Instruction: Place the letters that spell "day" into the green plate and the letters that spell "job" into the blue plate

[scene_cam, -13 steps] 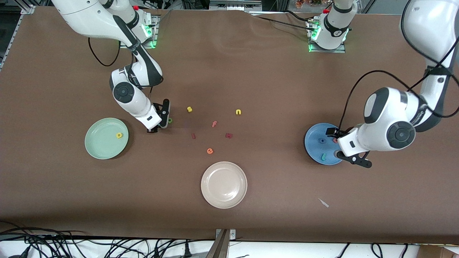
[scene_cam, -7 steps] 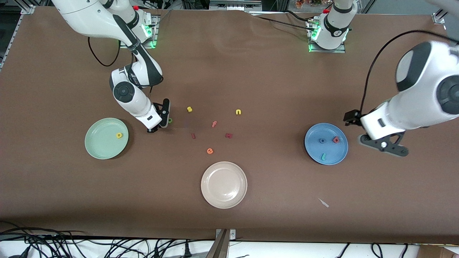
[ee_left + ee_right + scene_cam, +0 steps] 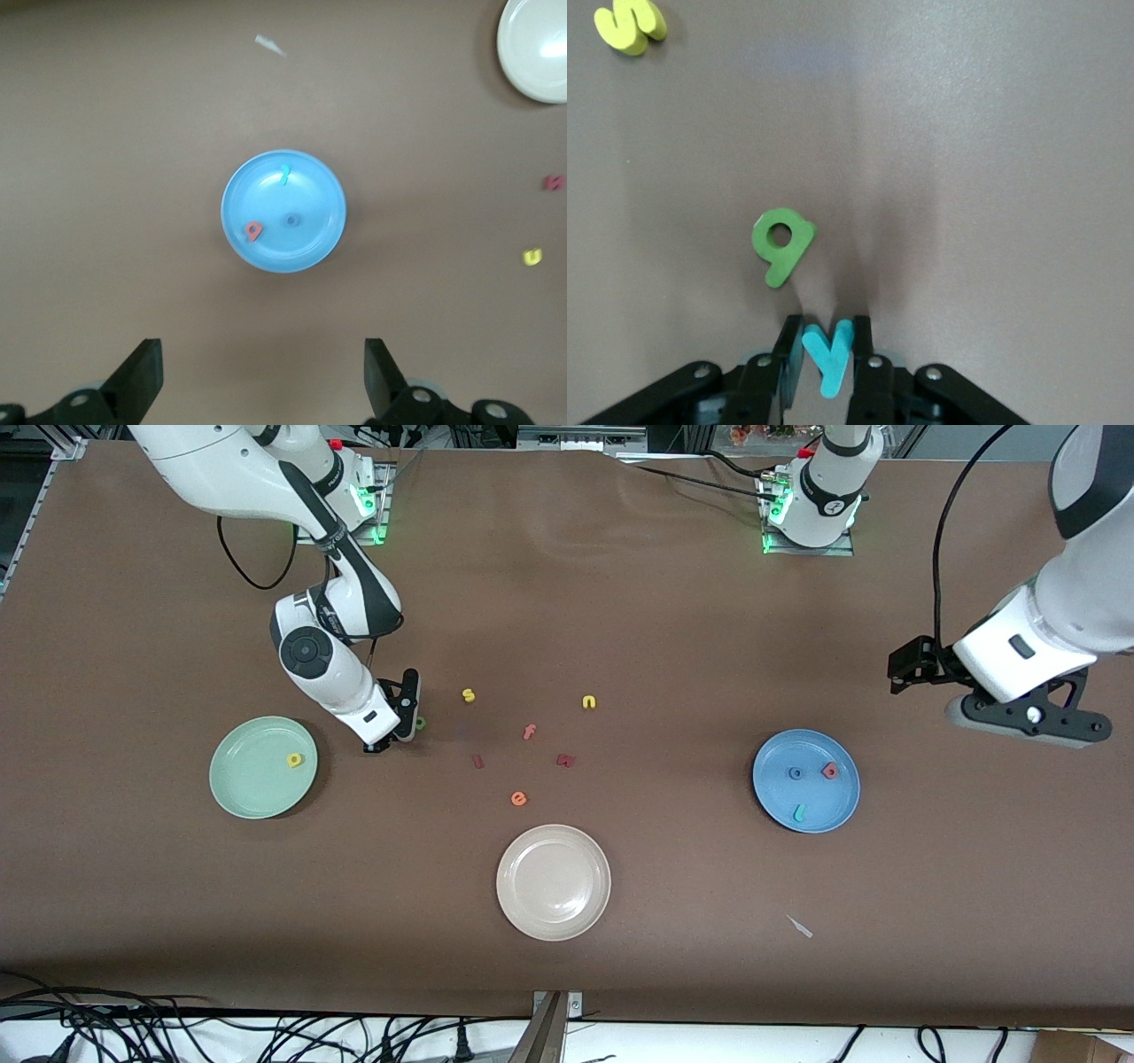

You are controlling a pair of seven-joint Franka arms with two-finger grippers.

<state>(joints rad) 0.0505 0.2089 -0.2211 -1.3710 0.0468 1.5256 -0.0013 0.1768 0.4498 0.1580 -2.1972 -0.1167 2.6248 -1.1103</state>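
While a second ago low over the blue plate (image 3: 805, 781), now raised and pulled back toward the left arm's end of the bench (image 3: 673, 620): left gripper (image 3: 1028, 722), fingers (image 3: 142, 376) spread wide and holding nothing, wrist angled down from the forearm above. Uncovered in the blue plate: blue "o" (image 3: 796, 773), pinkish-red "b" (image 3: 830, 771), teal "j" (image 3: 798, 812).

Unchanged since then: right gripper (image 3: 394, 735), down at the bench between the green plate (image 3: 263, 767) and the yellow "s" (image 3: 469, 695), forearm sloping down from the base at the bench's edge. Fingers (image 3: 788, 350) pinched shut on the teal "y" (image 3: 828, 354), at bench level. Just beside them on the bench, green "q" (image 3: 780, 245). Lying in the green plate, near the rim toward the gripper, yellow "d" (image 3: 294, 760).
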